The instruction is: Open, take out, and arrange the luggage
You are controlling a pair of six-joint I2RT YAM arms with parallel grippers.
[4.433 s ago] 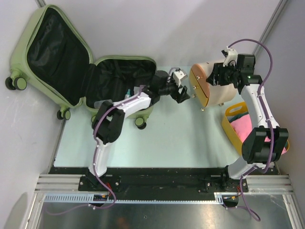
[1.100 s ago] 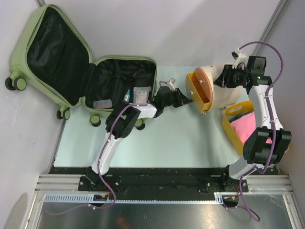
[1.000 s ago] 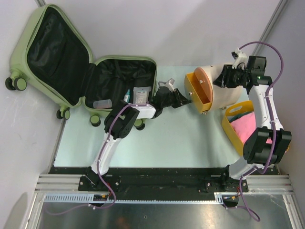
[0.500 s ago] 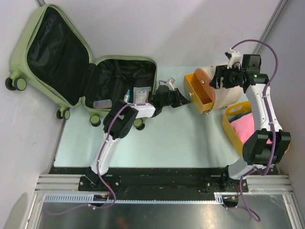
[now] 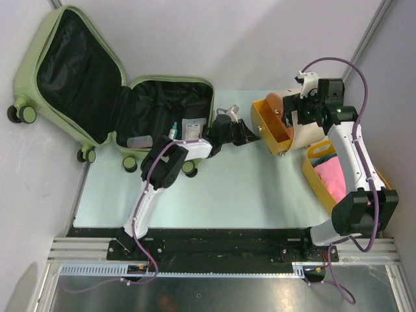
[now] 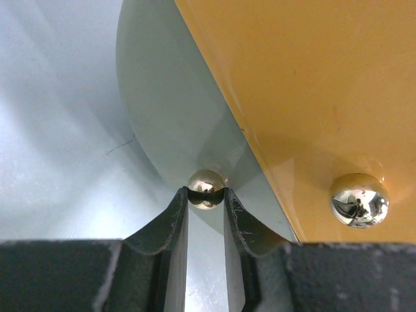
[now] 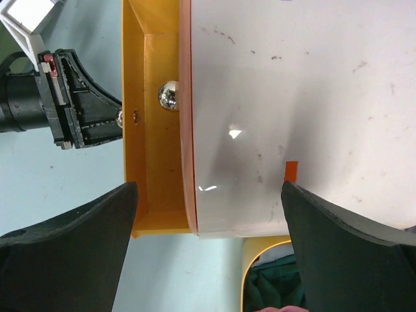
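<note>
At the far left of the table, you have the luggage (image 5: 117, 104) lying open, black lining showing in both halves. Your left gripper (image 6: 206, 195) is pinching the chrome knob (image 6: 206, 186) on the yellow drawer (image 7: 153, 130), which stands partly out of the cream drum (image 7: 292, 97). Your right gripper (image 7: 208, 218) hangs over the drum, fingers spread wide, holding nothing.
</note>
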